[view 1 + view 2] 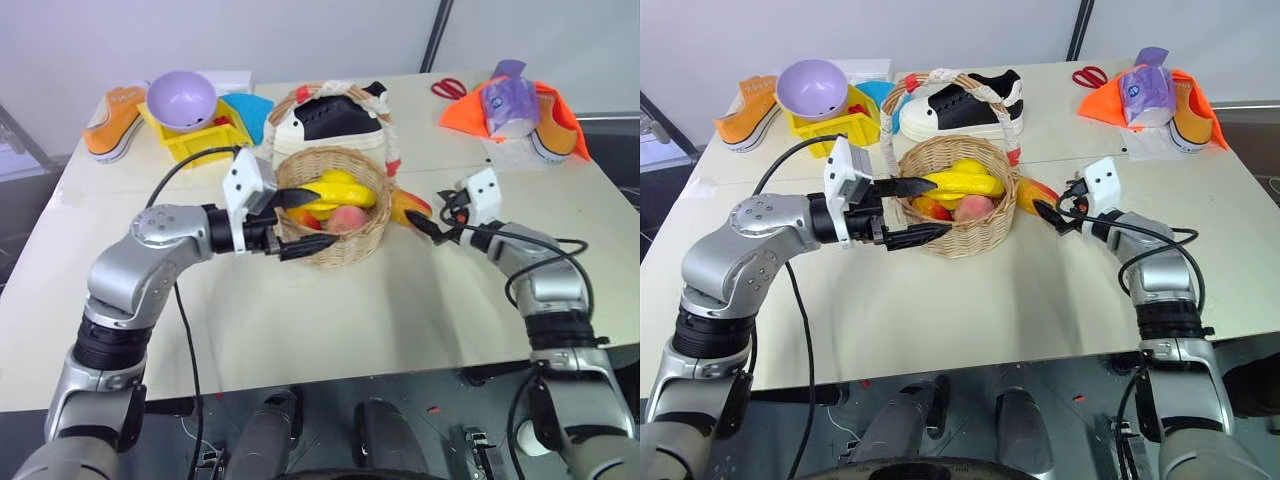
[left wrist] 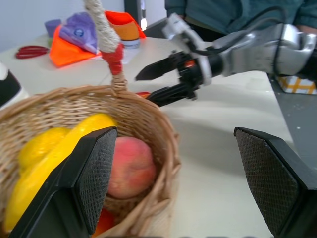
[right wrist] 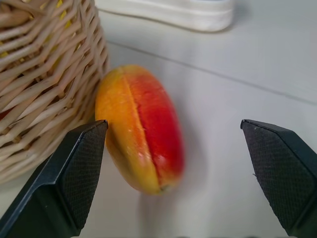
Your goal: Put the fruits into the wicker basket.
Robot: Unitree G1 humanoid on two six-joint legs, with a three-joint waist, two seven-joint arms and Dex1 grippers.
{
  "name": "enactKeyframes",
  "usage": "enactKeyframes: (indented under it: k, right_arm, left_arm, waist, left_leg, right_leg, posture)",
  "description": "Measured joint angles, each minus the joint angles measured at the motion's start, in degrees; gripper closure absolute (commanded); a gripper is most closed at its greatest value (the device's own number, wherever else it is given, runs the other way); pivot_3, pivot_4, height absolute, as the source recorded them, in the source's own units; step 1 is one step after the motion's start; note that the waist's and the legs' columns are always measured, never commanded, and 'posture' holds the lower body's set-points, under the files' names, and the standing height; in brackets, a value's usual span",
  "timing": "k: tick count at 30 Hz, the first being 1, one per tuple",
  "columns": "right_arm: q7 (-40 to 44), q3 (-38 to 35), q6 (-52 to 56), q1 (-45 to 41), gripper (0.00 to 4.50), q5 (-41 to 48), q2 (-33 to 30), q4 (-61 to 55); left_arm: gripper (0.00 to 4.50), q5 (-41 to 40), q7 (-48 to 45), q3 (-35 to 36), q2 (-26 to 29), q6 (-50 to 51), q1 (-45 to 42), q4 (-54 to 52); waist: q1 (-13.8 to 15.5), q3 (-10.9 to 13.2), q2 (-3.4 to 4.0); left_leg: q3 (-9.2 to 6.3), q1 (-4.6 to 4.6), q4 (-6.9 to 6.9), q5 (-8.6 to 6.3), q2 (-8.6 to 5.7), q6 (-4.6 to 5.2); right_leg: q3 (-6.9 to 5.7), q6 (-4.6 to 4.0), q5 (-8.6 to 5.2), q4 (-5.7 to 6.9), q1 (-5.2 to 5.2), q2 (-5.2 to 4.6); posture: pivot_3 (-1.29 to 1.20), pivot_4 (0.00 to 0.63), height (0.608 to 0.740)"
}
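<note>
We note the mango (image 3: 141,131) lying on the table against the wicker basket (image 1: 345,245), centre-right of frame, long axis toward the released right gripper (image 1: 428,222); the left gripper (image 1: 300,222) is released too.

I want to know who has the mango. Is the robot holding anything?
No. Both grippers are open and empty: the left gripper at the basket, the right gripper near the mango on the table.

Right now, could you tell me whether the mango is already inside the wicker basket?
No, the mango lies on the table against the wicker basket's outer wall.
</note>
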Motion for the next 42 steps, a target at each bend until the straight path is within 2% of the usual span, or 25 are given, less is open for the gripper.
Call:
enactKeyframes:
  k: [6, 9, 12, 15, 24, 29, 31, 33, 37, 40, 41, 42]
  right_arm:
    - [2.4, 1.4, -2.1, -3.9, 0.00, -2.0, 1.4, 8.1]
    - [2.5, 1.3, -3.1, -5.2, 0.69, -2.3, 2.1, 10.7]
    - [2.3, 1.1, -3.6, -5.2, 2.11, -2.4, 2.7, 11.0]
    - [1.8, 0.3, -3.3, -4.3, 2.11, -2.5, 2.3, 8.8]
    - [2.7, -5.4, 4.4, 15.4, 2.11, -1.2, -8.9, -23.0]
    - [9.4, -10.5, 13.1, 25.7, 2.11, 12.5, -12.8, -46.3]
    - [9.3, -10.6, 16.3, 24.4, 2.11, 18.2, -12.5, -52.9]
    - [6.9, -7.9, 18.5, 19.8, 2.11, 19.3, -10.4, -54.8]
    - [-1.1, 3.2, 20.1, 7.6, 2.11, 14.6, -1.6, -51.8]
    - [-5.6, 7.7, 20.6, 1.8, 2.11, 10.3, 3.0, -45.4]
    - [-6.5, 8.4, 20.7, 1.0, 1.43, 9.3, 3.7, -43.8]
    - [-7.2, 9.3, 20.7, 0.1, 1.21, 8.2, 4.7, -41.6]
  left_arm:
    - [0.47, 0.0, 1.0, -0.2, 0.0, 0.6, 1.1, -0.5]
    - [0.42, 0.1, 1.6, -0.2, 0.0, 0.9, 1.1, -0.6]
    - [0.42, 0.2, 1.9, -0.4, 0.0, 0.9, 1.1, -0.6]
    - [0.42, 0.2, 1.9, -0.7, 0.0, 0.9, 1.1, -0.8]
    - [0.42, -1.2, 2.0, 1.8, -0.7, -1.3, 5.9, -1.1]
    - [0.42, -0.5, 0.5, 7.2, 2.2, -7.5, 11.3, 1.4]
    - [0.42, -0.2, -0.3, 9.1, 3.4, -9.2, 12.8, 3.0]
    - [0.42, -0.2, -0.8, 10.3, 4.4, -10.2, 13.7, 3.7]
    - [0.42, -0.2, -0.6, 11.3, 4.7, -10.8, 13.8, 4.0]
    - [0.42, -0.2, 0.1, 11.2, 4.2, -10.8, 14.0, 3.7]
    - [0.42, -0.2, 0.3, 11.1, 4.0, -10.7, 14.2, 3.5]
    - [0.42, -0.2, 0.7, 11.1, 3.8, -10.6, 14.3, 3.3]
  waist:
    - [0.1, 0.0, 0.00]
    - [0.0, 0.0, 0.00]
    - [0.0, 0.0, 0.01]
    - [0.1, 0.0, 0.01]
    - [0.2, 0.0, 0.05]
    - [-0.4, -0.1, 0.23]
    - [-0.1, -0.1, 0.23]
    - [0.0, -0.1, 0.19]
    - [0.2, -0.1, 0.16]
    - [0.5, -0.1, 0.16]
    - [0.6, -0.1, 0.15]
    - [0.6, -0.1, 0.15]
  left_leg:
    - [0.01, 0.01, 0.01, 0.01, 0.00, -0.02]
    - [0.01, 0.03, 0.02, 0.01, 0.01, -0.03]
    - [0.01, 0.03, 0.00, 0.01, 0.01, -0.04]
    - [0.00, 0.02, 0.00, 0.01, 0.01, -0.05]
    - [-0.01, 0.01, -0.02, 0.00, 0.01, -0.04]
    - [0.00, 0.08, -0.14, -0.01, 0.13, -0.03]
    - [-0.02, 0.09, -0.09, -0.02, 0.14, -0.05]
    - [-0.04, 0.16, -0.04, -0.10, 0.14, -0.15]
    - [-0.08, 0.08, -0.06, -0.11, 0.10, -0.15]
    - [-0.10, 0.00, -0.10, -0.05, -0.04, -0.04]
    - [-0.08, 0.00, -0.09, -0.06, -0.04, 0.00]
    - [-0.07, 0.00, -0.10, -0.07, -0.05, 0.02]
  right_leg:
    - [0.02, 0.00, 0.00, 0.06, -0.02, 0.13]
    - [0.04, 0.00, 0.00, 0.08, -0.02, 0.15]
    - [0.05, 0.00, 0.00, 0.12, -0.06, 0.15]
    - [0.05, 0.00, 0.00, 0.12, -0.06, 0.15]
    - [0.09, -0.01, -0.01, 0.15, -0.12, -0.03]
    - [0.17, -0.07, -0.04, 0.16, -0.15, 0.00]
    - [0.15, -0.19, -0.08, 0.15, -0.11, 0.00]
    - [0.12, -0.34, -0.15, 0.02, -0.18, -0.03]
    - [0.07, -0.43, -0.10, -0.25, -0.19, -0.05]
    - [0.06, -0.22, 0.02, -0.27, -0.23, -0.10]
    - [0.06, -0.18, 0.04, -0.26, -0.26, -0.10]
    - [0.07, -0.14, 0.07, -0.26, -0.26, -0.10]
  posture:
    - [0.00, 0.150, 0.740]
    - [0.00, 0.150, 0.740]
    - [0.00, 0.150, 0.740]
    - [0.00, 0.150, 0.740]
    - [0.00, 0.150, 0.740]
    - [0.00, 0.150, 0.740]
    - [0.00, 0.150, 0.740]
    - [0.00, 0.150, 0.740]
    - [0.00, 0.150, 0.740]
    - [0.00, 0.150, 0.740]
    - [0.00, 0.150, 0.740]
    - [0.00, 0.150, 0.740]
